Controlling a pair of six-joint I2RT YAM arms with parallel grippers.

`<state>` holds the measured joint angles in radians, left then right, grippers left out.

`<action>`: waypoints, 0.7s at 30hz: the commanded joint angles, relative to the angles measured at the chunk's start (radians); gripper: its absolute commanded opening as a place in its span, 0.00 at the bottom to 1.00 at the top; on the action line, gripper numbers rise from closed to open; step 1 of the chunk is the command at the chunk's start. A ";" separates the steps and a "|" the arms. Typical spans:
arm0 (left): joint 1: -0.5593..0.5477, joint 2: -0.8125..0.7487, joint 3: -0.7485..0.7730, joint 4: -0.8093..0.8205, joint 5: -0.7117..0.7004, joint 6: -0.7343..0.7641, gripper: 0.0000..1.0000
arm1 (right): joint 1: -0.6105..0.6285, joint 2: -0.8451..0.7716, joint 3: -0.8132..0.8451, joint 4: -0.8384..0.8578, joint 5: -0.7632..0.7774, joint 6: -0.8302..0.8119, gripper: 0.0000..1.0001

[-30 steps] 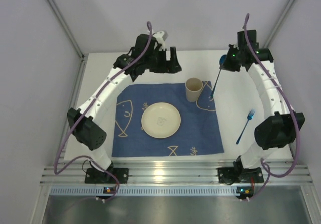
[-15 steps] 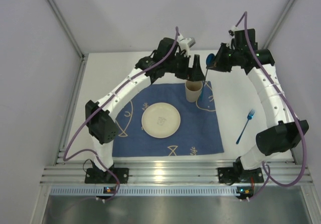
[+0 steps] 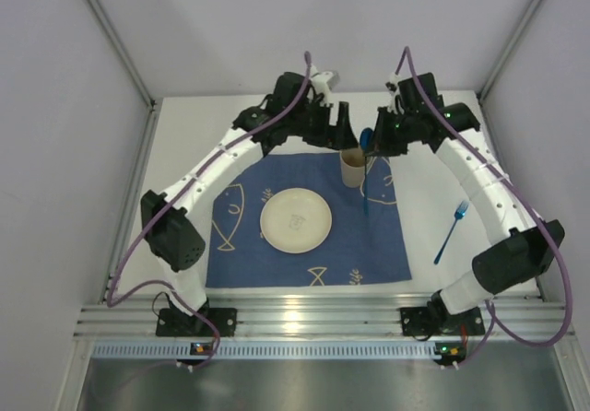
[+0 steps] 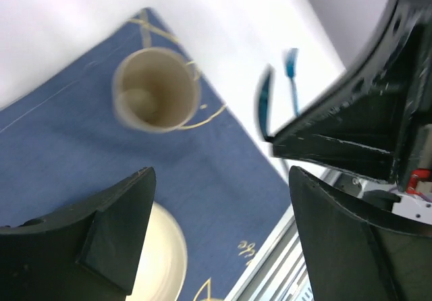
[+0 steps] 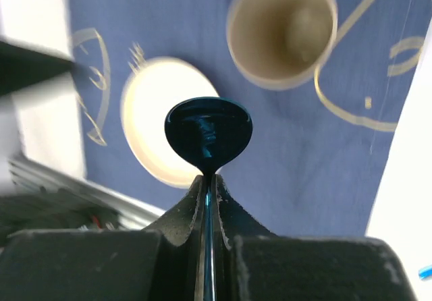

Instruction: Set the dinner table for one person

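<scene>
Item count, this frame:
- cream plate [image 3: 295,220]: 1
- cream cup [image 3: 355,167]: 1
- blue spoon [image 5: 208,133]: 1
- blue fork [image 3: 451,231]: 1
- dark blue cloth [image 3: 369,245] with cream fish drawings: 1
- white worktop [image 3: 184,144]: 1
- robot arms: 2, left arm [image 3: 217,162] and right arm [image 3: 484,176]

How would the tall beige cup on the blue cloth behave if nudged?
The tall beige cup looks empty in both wrist views, so probably light and tippy. It stands upright on the dark blue fish-print cloth, which may bunch rather than let it slide.
</scene>
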<state>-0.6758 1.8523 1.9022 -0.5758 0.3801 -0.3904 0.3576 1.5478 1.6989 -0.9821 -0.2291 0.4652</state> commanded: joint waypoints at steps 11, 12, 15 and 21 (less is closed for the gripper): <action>0.331 -0.473 -0.325 -0.093 -0.354 0.004 0.85 | 0.135 -0.163 -0.448 0.157 0.097 0.069 0.00; 0.331 -0.473 -0.330 -0.105 -0.404 0.002 0.85 | 0.141 -0.176 -0.479 0.199 0.115 0.082 0.00; 0.331 -0.476 -0.362 -0.113 -0.441 -0.028 0.85 | 0.152 -0.202 -0.640 0.317 0.152 0.134 0.00; 0.328 -0.472 -0.419 -0.113 -0.412 -0.045 0.85 | 0.161 -0.219 -0.844 0.603 0.212 0.225 0.00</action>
<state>-0.3443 1.3808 1.4940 -0.6827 -0.0093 -0.4179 0.4988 1.3670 0.8932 -0.6167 -0.0677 0.6247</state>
